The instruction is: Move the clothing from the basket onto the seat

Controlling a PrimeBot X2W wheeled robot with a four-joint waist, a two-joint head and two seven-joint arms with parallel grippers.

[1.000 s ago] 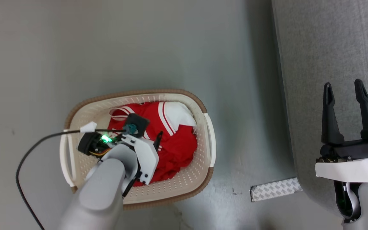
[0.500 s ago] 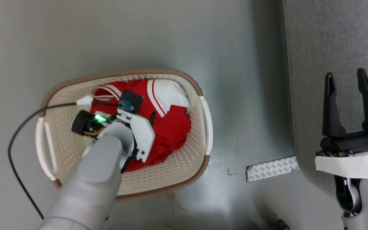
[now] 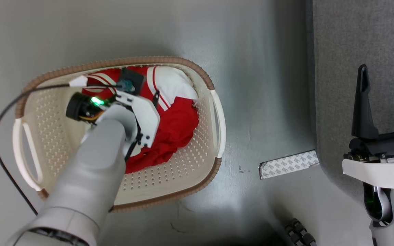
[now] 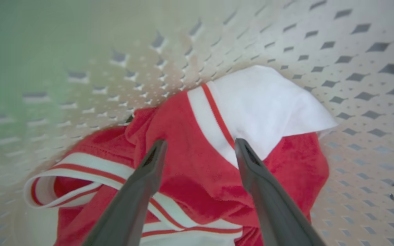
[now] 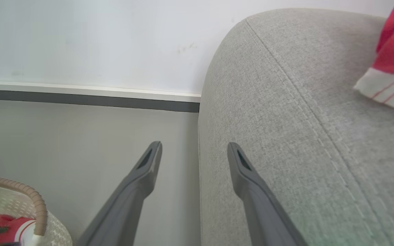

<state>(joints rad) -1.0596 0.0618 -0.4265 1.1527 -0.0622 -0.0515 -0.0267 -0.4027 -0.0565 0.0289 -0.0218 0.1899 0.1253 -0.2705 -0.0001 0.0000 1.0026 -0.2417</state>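
The left fingers were spread wide, down inside the basket. The clothing lay just ahead of their tips, a red heap stretched sideways across the gap, not pinched yet. The right fingers were spread too, holding nothing, beside the seat and well away from the heap. So the left arm was nearer. I counted one basket, one seat and one heap. One red-and-white piece lay on the seat, past the right fingers.
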